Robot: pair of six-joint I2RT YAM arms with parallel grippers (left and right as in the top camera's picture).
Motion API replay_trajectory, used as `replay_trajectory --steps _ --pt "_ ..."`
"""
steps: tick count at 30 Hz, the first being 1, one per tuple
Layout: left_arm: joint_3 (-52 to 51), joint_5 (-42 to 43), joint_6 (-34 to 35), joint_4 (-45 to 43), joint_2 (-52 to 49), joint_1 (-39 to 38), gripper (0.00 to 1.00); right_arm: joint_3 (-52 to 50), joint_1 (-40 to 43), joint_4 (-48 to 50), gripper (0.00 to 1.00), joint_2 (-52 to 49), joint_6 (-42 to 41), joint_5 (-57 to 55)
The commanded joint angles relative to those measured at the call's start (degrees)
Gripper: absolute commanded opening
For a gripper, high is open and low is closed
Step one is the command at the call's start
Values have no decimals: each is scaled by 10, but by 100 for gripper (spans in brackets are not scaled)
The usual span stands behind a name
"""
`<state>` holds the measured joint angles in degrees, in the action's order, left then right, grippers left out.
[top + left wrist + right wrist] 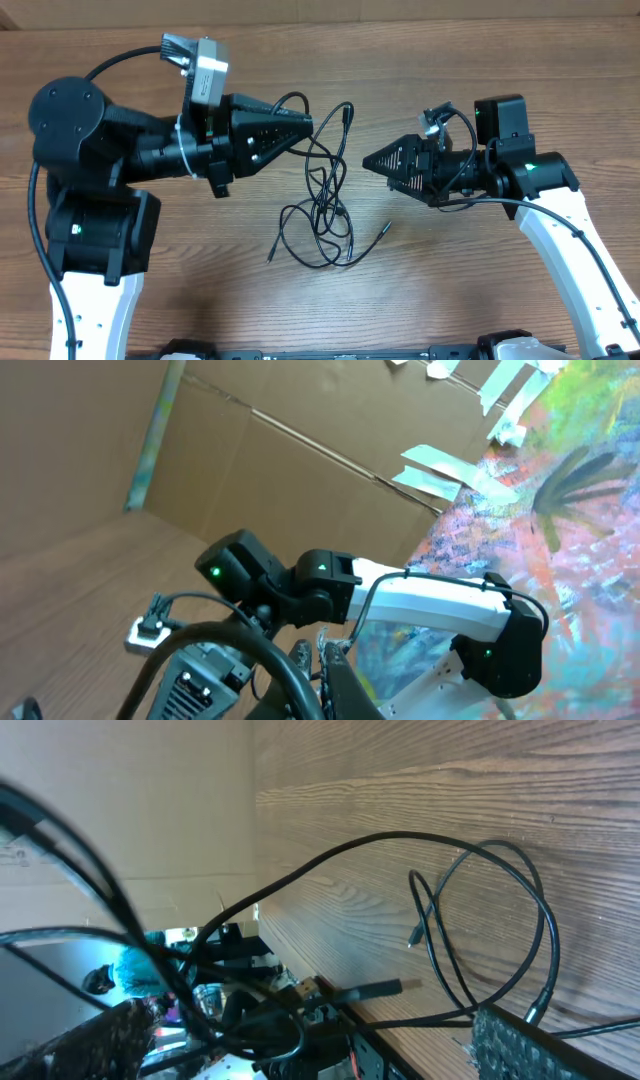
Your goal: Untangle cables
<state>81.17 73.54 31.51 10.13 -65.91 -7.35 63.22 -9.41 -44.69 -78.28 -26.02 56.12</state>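
Note:
The cables (322, 205) are thin black cords tangled in loops at the table's middle. Plug ends stick out at the upper right (347, 110), lower right (384, 229) and lower left (271, 254). My left gripper (309, 126) is shut on a cable strand at the tangle's upper left; a small loop (291, 99) arches over its tip. In the left wrist view its fingers (328, 665) are pressed together. My right gripper (367, 160) hovers just right of the tangle, turned on its side and open. In the right wrist view cable loops (500, 910) lie ahead, beside its pad (515, 1045).
The table (480, 50) is brown wood grain. Thick black arm wires (120, 62) curve over the left arm and beside the right arm (560, 215). A cardboard wall (250, 470) stands behind the table.

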Motion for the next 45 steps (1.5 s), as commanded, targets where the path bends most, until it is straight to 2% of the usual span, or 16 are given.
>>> replay_trajectory --steps 1,5,11,17,22,28,34,38,45 --pt "11 -1 5 13 -2 3 4 -2 1 0 100 -1 10 3" --pt "11 -25 9 49 -2 2 4 -2 0 7 100 -1 10 21" --pt "11 -52 39 85 -2 2 4 -2 -4 68 100 -1 2 122" --pt "11 -49 41 94 -3 1 4 -2 -46 132 100 -1 -39 120" --pt "11 -49 46 94 -3 -2 4 -2 -88 175 100 -1 -59 77" --pt "11 -45 45 95 -3 -2 4 -2 -123 166 100 -1 -72 -16" --pt "11 -29 29 95 -3 -2 4 -2 -137 76 100 -1 -73 -123" --pt "11 -21 10 93 -3 -2 4 -2 -137 37 100 -1 -105 -163" --pt "11 2 6 93 -3 -2 4 -2 -137 34 100 -1 -148 -168"
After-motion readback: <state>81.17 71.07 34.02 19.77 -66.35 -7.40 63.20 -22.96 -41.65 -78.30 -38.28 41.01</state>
